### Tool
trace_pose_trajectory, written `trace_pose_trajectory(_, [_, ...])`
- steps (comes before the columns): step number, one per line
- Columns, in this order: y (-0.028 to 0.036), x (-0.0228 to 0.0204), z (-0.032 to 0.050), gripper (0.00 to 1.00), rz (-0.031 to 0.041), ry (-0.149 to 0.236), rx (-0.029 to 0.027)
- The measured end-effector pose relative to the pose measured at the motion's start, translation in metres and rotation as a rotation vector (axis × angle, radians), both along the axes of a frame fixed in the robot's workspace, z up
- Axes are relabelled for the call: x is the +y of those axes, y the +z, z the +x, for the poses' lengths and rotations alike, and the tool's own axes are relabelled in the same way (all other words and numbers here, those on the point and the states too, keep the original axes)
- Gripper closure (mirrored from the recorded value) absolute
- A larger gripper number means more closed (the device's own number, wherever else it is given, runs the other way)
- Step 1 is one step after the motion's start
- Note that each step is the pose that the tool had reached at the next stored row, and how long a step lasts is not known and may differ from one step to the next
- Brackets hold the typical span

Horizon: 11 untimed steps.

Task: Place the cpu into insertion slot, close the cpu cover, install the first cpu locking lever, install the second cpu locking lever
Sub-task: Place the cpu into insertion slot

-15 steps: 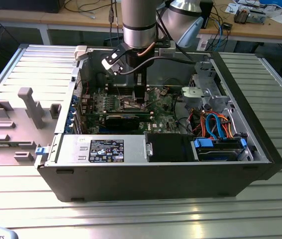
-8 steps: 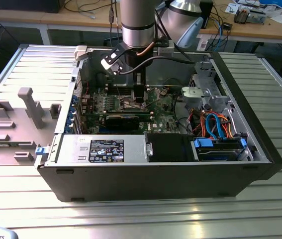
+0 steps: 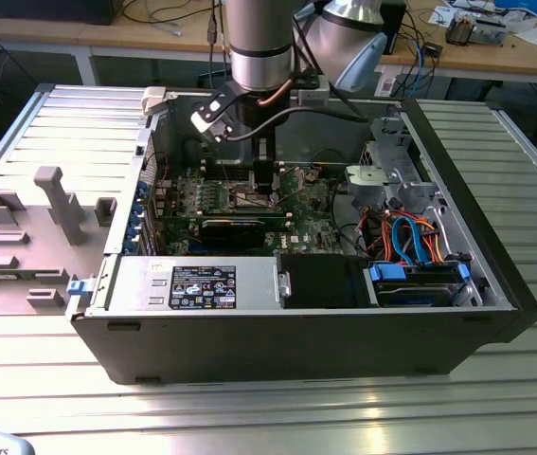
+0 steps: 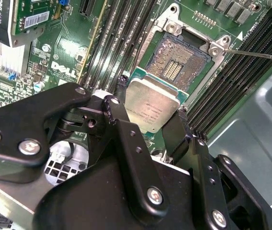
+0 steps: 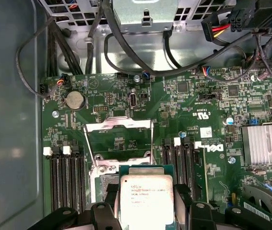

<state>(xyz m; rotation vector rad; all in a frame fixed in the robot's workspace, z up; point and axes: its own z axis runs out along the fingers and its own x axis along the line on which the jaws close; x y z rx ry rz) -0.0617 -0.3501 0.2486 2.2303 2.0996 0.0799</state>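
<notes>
In both wrist views my gripper (image 4: 145, 120) (image 5: 146, 203) is shut on the cpu (image 4: 152, 108) (image 5: 146, 190), a silvery square plate held by two opposite edges. The cpu hangs over the near edge of the insertion slot (image 4: 180, 62) (image 5: 102, 184), whose dark contact field still shows. The cpu cover (image 5: 119, 127), a thin silvery frame, stands swung open beyond the slot. A thin wire locking lever (image 4: 256, 54) (image 5: 88, 149) sticks out beside the slot, unlatched. In the exterior view the gripper (image 3: 265, 185) reaches down inside the computer case over the green board (image 3: 311, 201).
Black memory slots (image 4: 121, 43) (image 5: 66, 177) flank the socket on both sides. A finned heatsink (image 5: 265, 143) and a long black card (image 3: 240, 229) lie nearby. Cables (image 5: 126, 52) run along the case wall, with a drive cage (image 3: 396, 171) at the exterior view's right.
</notes>
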Motion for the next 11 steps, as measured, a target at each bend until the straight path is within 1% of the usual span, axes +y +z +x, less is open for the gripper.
trace_pose_trajectory(11, [-0.0014, 0.0006, -0.0026, 0.46, 0.0, 0.0, -0.0001])
